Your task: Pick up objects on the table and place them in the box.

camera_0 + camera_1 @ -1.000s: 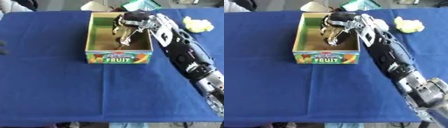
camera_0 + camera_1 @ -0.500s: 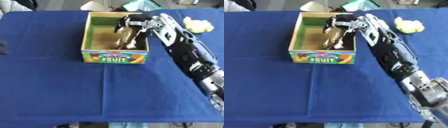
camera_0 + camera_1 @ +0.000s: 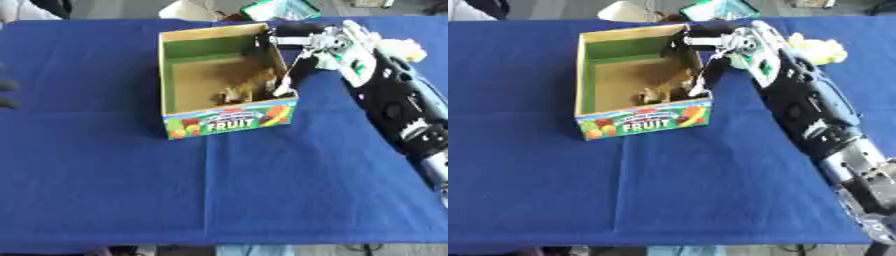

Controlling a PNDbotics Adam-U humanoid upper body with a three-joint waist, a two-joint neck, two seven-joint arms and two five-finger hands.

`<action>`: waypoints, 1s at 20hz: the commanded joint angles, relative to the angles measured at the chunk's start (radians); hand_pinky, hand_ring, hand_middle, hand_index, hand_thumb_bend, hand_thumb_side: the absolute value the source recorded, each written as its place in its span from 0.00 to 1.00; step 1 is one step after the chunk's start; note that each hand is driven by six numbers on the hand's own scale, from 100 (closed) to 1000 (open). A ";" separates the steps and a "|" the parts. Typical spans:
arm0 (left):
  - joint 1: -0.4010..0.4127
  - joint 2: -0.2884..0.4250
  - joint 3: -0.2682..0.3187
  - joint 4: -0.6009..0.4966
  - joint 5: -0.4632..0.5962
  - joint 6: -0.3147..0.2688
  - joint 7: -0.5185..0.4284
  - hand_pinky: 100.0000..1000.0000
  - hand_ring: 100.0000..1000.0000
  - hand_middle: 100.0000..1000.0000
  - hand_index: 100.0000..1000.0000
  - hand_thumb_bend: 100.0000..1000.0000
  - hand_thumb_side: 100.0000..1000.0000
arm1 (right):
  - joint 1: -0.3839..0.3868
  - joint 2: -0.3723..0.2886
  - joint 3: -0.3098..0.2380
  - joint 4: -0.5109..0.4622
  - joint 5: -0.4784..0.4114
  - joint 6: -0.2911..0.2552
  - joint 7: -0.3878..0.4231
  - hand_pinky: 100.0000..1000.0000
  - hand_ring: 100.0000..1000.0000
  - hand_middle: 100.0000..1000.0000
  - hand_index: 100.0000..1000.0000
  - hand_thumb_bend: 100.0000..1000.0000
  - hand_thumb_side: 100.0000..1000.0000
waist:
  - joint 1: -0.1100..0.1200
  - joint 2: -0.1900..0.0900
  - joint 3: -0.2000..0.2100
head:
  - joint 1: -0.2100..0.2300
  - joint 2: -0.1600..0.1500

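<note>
At the box's (image 3: 229, 120) right wall: right hand (image 3: 293, 47) straddling the rim, fingers spread and relaxed, pinching nothing. Brown object (image 3: 248, 88) down on the box floor, just below and left of the fingertips, apparently free of them. Risk of snagging that wall on the way out, dragging or tipping the box across the blue counter (image 3: 131, 190). Yellow item (image 3: 817, 49) far right, just beyond the forearm, easily swept off by an elbow swing. Left hand (image 3: 5, 93) barely visible at the left edge, fingers unreadable.
</note>
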 commanded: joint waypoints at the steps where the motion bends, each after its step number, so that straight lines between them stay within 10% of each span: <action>1: -0.007 0.014 0.009 -0.020 -0.001 0.001 0.001 0.49 0.58 0.62 0.75 0.26 0.56 | -0.023 -0.043 -0.022 -0.044 -0.042 -0.171 0.222 0.87 0.90 0.86 0.90 0.64 0.18 | 0.001 -0.018 -0.007 | 0.009 0.004; 20: -0.003 0.022 0.016 -0.020 -0.002 0.003 0.007 0.49 0.58 0.61 0.75 0.26 0.56 | -0.008 -0.207 -0.124 -0.160 -0.295 -0.068 0.193 0.87 0.89 0.85 0.90 0.65 0.23 | -0.008 -0.019 -0.026 | 0.020 0.005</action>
